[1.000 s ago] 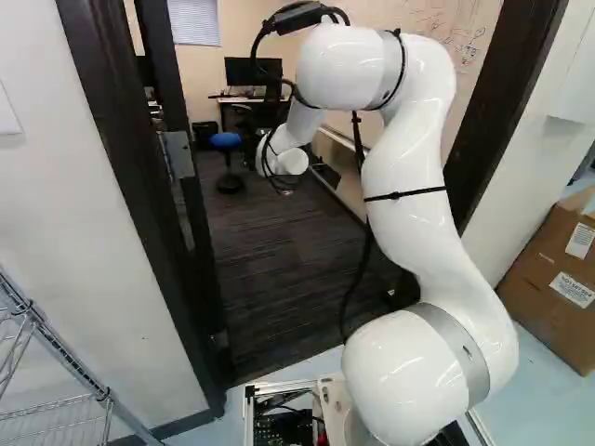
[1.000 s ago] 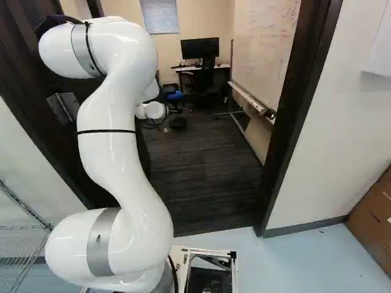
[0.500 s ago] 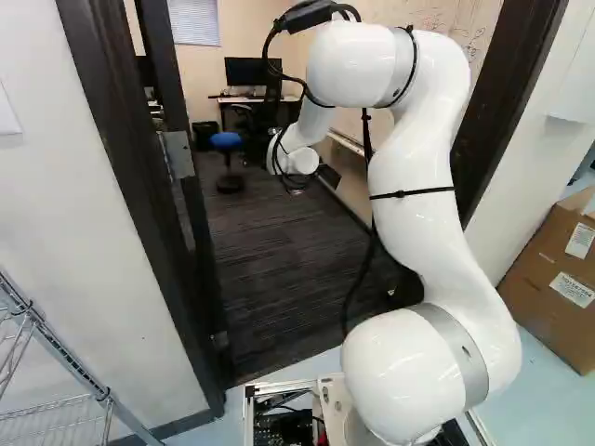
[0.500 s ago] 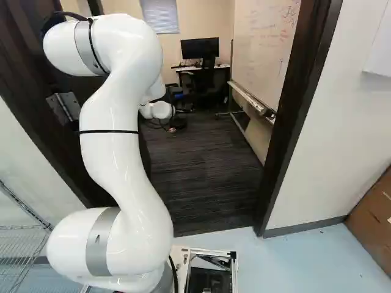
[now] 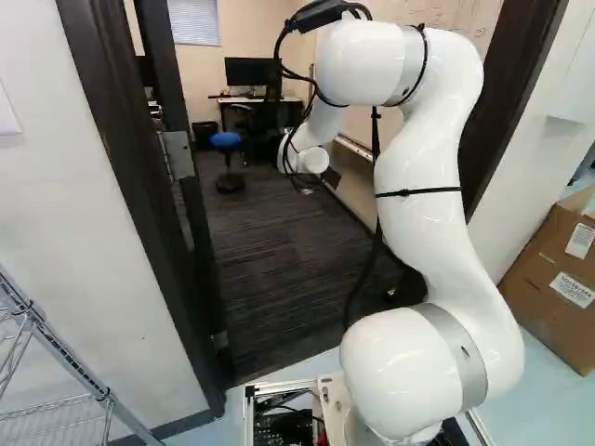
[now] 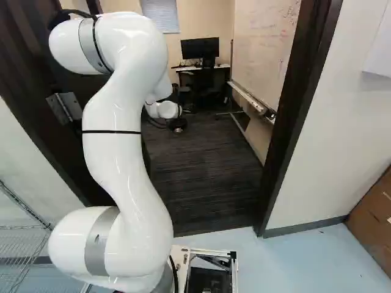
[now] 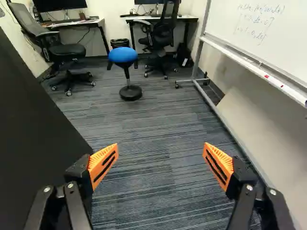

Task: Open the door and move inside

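Swung inward, the dark door (image 5: pixel 186 209) stands open at the left of the doorway, its metal hinge (image 6: pixel 63 108) showing in the right base view. In the wrist view the door (image 7: pixel 33 139) is a dark panel beside one finger, with no visible contact. My gripper (image 6: pixel 178 126) is small at the arm's end, past the doorway and over the room's carpet. Seen from the wrist, the gripper (image 7: pixel 160 146) has its orange-padded fingers wide apart, only carpet showing between them. The door's handle is not visible.
The dark door frame (image 6: pixel 293 122) bounds the right side of the opening. Inside are a whiteboard (image 7: pixel 268 33) along one wall, a blue stool (image 7: pixel 123 55), an office chair (image 7: pixel 60 50) and desks. Outside stand a wire rack (image 5: pixel 56 372) and a cardboard box (image 5: pixel 558 279).
The arm's upper part and wrist have shifted rightward in both base views, farther from the door. The base has not moved, and the door looks unchanged.
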Tool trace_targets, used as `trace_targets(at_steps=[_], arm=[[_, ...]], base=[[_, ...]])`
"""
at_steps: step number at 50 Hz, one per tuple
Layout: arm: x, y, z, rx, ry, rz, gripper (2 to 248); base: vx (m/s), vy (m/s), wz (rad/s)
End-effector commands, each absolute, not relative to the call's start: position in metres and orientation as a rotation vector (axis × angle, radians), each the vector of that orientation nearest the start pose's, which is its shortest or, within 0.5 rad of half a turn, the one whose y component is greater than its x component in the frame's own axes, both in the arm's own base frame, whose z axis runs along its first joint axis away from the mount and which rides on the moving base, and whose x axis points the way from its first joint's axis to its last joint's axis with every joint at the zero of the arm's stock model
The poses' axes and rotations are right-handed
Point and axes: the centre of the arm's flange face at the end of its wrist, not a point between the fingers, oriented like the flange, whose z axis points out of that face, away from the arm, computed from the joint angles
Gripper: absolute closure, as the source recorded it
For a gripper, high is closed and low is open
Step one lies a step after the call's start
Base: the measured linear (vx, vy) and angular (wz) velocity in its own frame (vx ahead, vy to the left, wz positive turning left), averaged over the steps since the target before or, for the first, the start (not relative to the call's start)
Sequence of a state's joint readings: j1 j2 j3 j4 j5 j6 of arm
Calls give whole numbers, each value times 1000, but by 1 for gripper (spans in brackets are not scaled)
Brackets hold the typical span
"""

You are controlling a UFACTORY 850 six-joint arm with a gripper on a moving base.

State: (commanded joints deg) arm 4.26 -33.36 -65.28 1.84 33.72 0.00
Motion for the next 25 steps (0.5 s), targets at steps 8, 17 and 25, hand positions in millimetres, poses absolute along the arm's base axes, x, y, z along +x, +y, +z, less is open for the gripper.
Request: trace_targets(at_steps=[8, 17, 25], arm=[[647, 37, 370, -2614, -28, -1684, 3], [646, 37, 371, -2614, -28, -1685, 3], [642, 36, 372, -2614, -27, -1686, 3]], base=[[0, 0, 0], [0, 0, 0], [0, 0, 0]])
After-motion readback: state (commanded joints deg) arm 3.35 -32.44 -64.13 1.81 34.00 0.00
